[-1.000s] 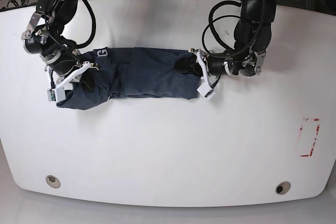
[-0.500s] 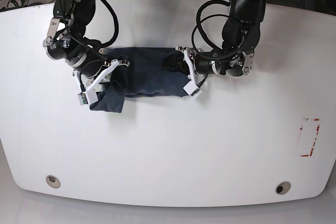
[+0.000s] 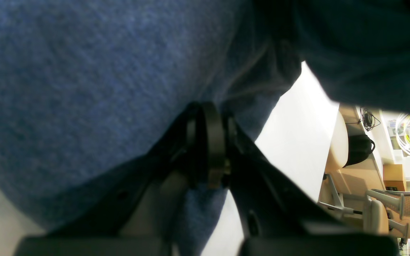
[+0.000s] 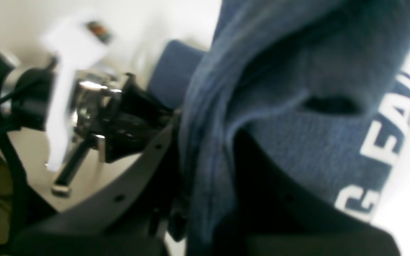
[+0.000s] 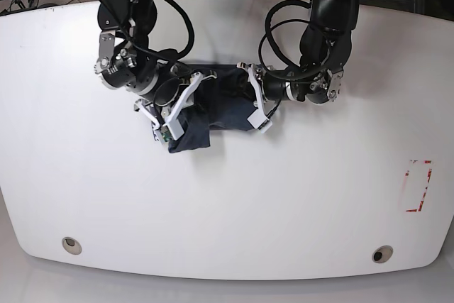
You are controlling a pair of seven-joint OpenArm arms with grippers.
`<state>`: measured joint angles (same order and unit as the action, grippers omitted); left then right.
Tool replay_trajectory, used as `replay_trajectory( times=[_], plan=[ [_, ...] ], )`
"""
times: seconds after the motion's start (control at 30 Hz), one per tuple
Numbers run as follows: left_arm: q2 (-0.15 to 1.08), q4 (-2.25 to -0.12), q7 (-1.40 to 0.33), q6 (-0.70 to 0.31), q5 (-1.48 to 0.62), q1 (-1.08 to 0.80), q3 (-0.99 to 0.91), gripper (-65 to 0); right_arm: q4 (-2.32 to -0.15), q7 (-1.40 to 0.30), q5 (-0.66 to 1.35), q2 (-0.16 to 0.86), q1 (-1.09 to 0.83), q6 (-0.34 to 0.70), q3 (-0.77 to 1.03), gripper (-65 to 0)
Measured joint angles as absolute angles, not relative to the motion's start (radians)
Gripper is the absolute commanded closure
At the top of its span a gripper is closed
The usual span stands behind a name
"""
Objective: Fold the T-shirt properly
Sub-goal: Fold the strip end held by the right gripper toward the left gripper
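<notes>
The T-shirt [image 5: 221, 104] is a dark slate-blue bundle bunched up short in the middle of the white table [image 5: 234, 196]. My right gripper [image 5: 177, 110], on the left in the base view, is shut on its left end, which hangs doubled over. My left gripper [image 5: 251, 101] is shut on the right end. In the left wrist view, heathered blue T-shirt cloth [image 3: 84, 89] fills the frame and the black fingers [image 3: 212, 142] pinch a fold. The right wrist view is blurred: T-shirt cloth [image 4: 297, 142] with white lettering [image 4: 386, 142] drapes over my right gripper [image 4: 198, 185], and the left gripper [image 4: 119, 117] is close behind.
A red-outlined rectangle [image 5: 417, 186] marks the table near its right edge. Two round holes [image 5: 71, 245] [image 5: 382, 254] sit near the front edge. Cables run behind the table's far edge. Office chairs [image 3: 386, 213] stand beyond the table in the left wrist view.
My right gripper has carried its end of the T-shirt rightwards, close to the left gripper, so the stretched-out shirt is now a short bundle. The left gripper shifted slightly left, then stayed.
</notes>
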<state>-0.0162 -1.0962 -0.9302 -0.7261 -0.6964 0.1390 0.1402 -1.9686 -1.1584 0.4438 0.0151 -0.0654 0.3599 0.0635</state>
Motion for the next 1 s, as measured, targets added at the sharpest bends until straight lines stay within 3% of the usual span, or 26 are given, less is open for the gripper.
replay_trajectory(
  times=[0.2, 0.27, 0.5, 0.67, 1.0],
  plan=[
    [-0.016, -1.096, -0.93, -0.726, -0.696, 0.139, 0.14, -1.1, -1.969, -1.119, 0.324, -0.015, -0.061, 0.359, 0.015, -0.3],
    [-0.016, -1.096, -0.93, -0.726, -0.696, 0.139, 0.14, -1.1, -1.968, -1.119, 0.297, -0.022, -0.059, 0.359, 0.005, -3.5],
    [-0.016, -1.096, -0.93, -0.726, -0.697, 0.139, 0.14, -1.1, -1.968, -1.114, 0.256, -0.056, -0.044, 0.359, -0.03, -28.2],
    [-0.016, -1.096, -0.93, -0.726, -0.696, 0.139, 0.14, -1.1, -1.968, -1.11, 0.241, -0.076, -0.047, 0.359, -0.03, -39.3],
    [-0.016, -1.096, -0.93, -0.726, -0.697, 0.139, 0.14, -1.3, -1.969, -1.107, 0.241, -0.103, -0.018, 0.358, -0.044, -42.5]
  ],
)
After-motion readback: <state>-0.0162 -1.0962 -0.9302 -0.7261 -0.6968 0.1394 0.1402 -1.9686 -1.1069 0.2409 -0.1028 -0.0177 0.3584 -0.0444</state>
